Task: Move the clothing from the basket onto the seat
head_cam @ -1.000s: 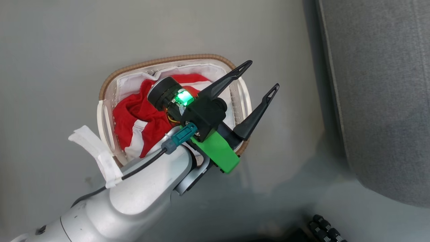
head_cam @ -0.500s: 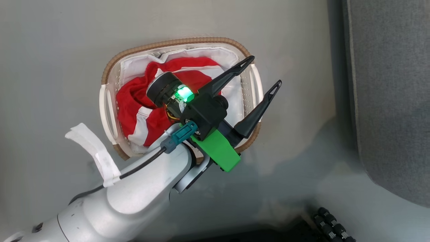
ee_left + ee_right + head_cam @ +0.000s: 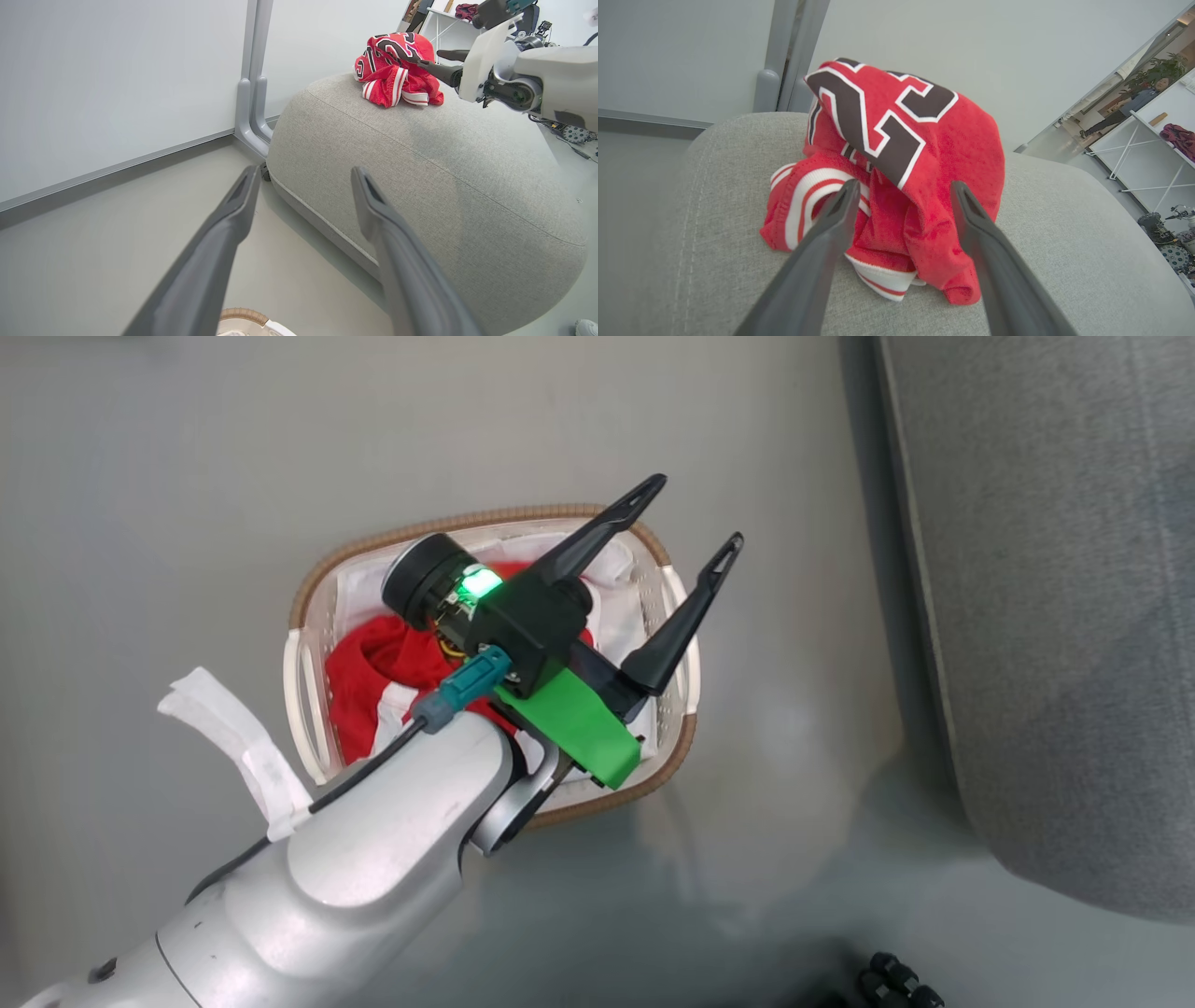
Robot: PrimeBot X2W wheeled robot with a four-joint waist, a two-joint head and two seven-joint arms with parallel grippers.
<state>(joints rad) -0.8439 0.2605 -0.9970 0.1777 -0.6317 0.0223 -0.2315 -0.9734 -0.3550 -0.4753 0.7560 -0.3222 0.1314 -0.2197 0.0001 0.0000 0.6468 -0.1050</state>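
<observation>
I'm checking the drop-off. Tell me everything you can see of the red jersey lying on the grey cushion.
The red knit-looking jersey with black, white-edged numerals lies crumpled in a tall heap on top of the large grey fabric seat cushion. Red-and-white striped trim shows at its lower folds. The right gripper stands open before it, one dark finger at each side; contact is unclear.

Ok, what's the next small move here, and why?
Probably tip the left gripper down into the basket onto the red garment lying there. The jersey already sits on the seat, with the right gripper open at it, while the left gripper hovers open above the basket, holding nothing.
</observation>
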